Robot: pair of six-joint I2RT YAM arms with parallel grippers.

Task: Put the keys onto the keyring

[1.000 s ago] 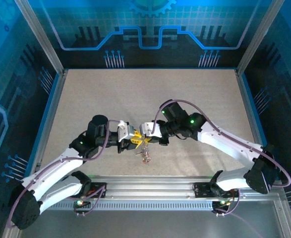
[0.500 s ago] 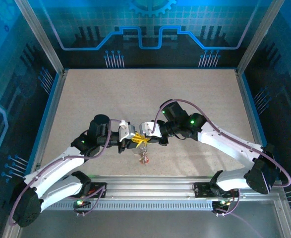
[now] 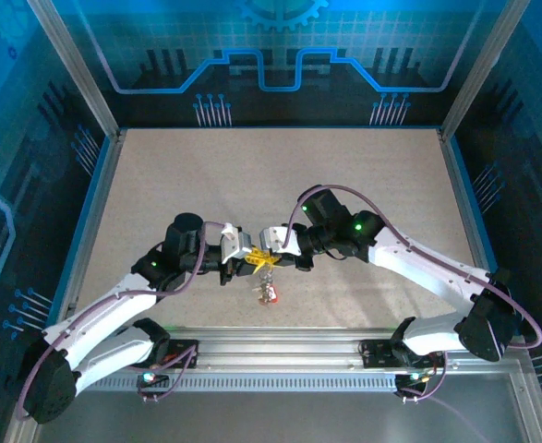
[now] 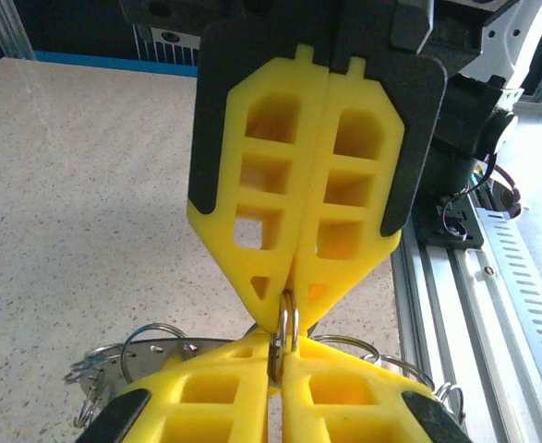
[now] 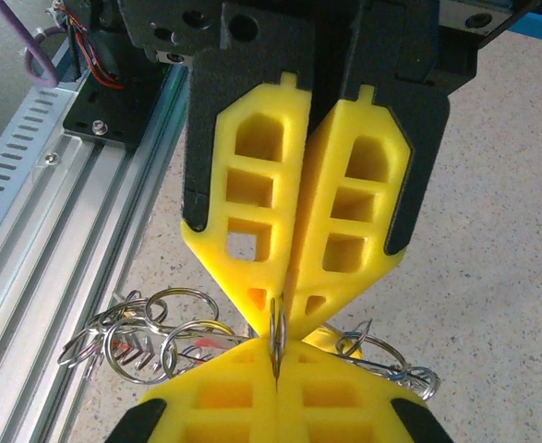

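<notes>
Left end effector (image 3: 246, 262) and right end effector (image 3: 271, 253) meet tip to tip above the desk (image 3: 252, 175). The right is clenched, and the left is still closing, on the same thin wire of the keyring (image 4: 286, 325), which stands edge-on in the seam where the two pairs of yellow fingers (image 4: 344, 185) face each other. Only the left pair shows a gap between its pads beyond the wire itself, so only the right counts as grasping the ring rather than merely touching it. Doubling the pinch looks meant to stop the ring twisting. With one side steadying it, the other could likely shift along the rim or work at the coil without the whole bunch swinging away. Held off the desk like this, the load is free to dangle. From above, a small silvery cluster with a spot of red, the keys (image 3: 269, 293), hangs just below the meeting tips, nearer the arm bases. From the right wrist, loops of small silver rings (image 5: 150, 337) fan out beside that end effector's own tips, on the side toward the aluminium rail (image 5: 58, 212), with a few more on the opposite side. A trace of red lies among them, but single keys are too small to tell apart. How many keys are already threaded cannot be read, so the task seems to be mid-way, at a handover or regrip.
</notes>
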